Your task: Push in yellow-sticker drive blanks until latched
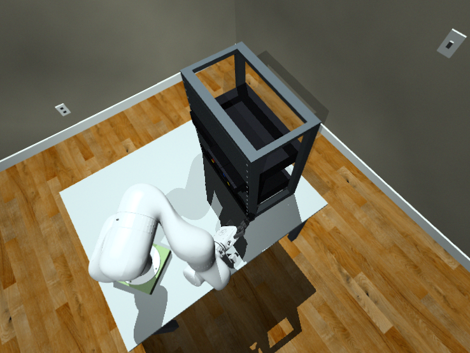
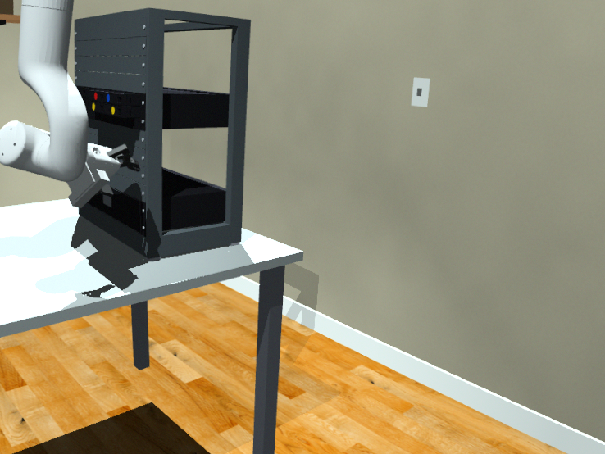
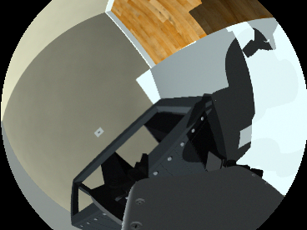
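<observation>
On the pale, smooth rectangular bench [image 1: 113, 197] stands a tall dark grey metal rack [image 2: 155, 122], an open box frame of square-section posts and rails with rows of small screw holes down its front posts. It sits toward the bench's far corner, its base close to the edge on the wall side and upright on its foot. 2 black shelves or chassis cross its inside, 1 at mid height and 1 near the bottom.

Across the front of the upper black chassis runs a strip of drive blanks marked with round stickers. In the exterior view 4 stickers can be counted: 1 red sticker [image 2: 95, 95], 1 blue sticker [image 2: 107, 97] and 2 yellow stickers, the left yellow sticker [image 2: 93, 106] and the right yellow sticker [image 2: 112, 110], both in the lower row. How far each blank sits in its bay is too small to tell.

The glossy white, rounded arm [image 1: 182, 235] rises from a flat green square base plate [image 1: 161, 267] near the bench's front edge. Its dark pincer [image 2: 123, 155] is released, fingers spread wide with nothing between them, just in front of the rack's front face near its right front post and below the sticker row. Whether it touches the rack cannot be told.

Bare bench surface lies open to the left of the rack and arm. A wood-plank floor [image 2: 342, 391] and plain grey walls surround the bench.
</observation>
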